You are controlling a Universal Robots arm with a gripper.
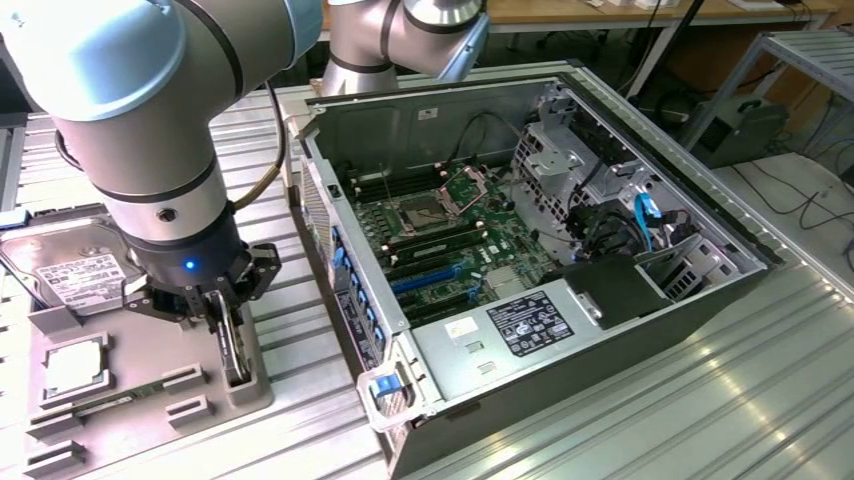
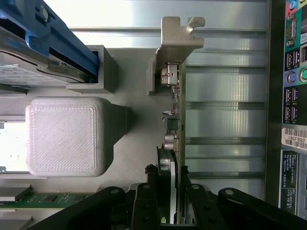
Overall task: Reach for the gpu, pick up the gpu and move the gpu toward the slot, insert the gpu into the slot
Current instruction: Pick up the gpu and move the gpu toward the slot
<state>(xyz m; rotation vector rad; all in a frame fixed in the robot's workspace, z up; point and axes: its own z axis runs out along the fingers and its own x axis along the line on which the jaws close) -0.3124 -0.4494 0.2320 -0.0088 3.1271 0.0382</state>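
While upright (edgewise), gpu [image 2: 174, 120] between fingers [image 2: 144, 197].

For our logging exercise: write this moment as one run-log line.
phase: grasp | gripper: closed on gpu | gpu: on edge in gray tray | slot: empty

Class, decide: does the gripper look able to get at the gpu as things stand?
Likely yes: the gripper is already closed on the gpu, which stands edge-up in its grey holder, nothing covering it.

Case wall [image 1: 320, 215] between gpu [image 1: 242, 360] and slot [image 1: 430, 281]
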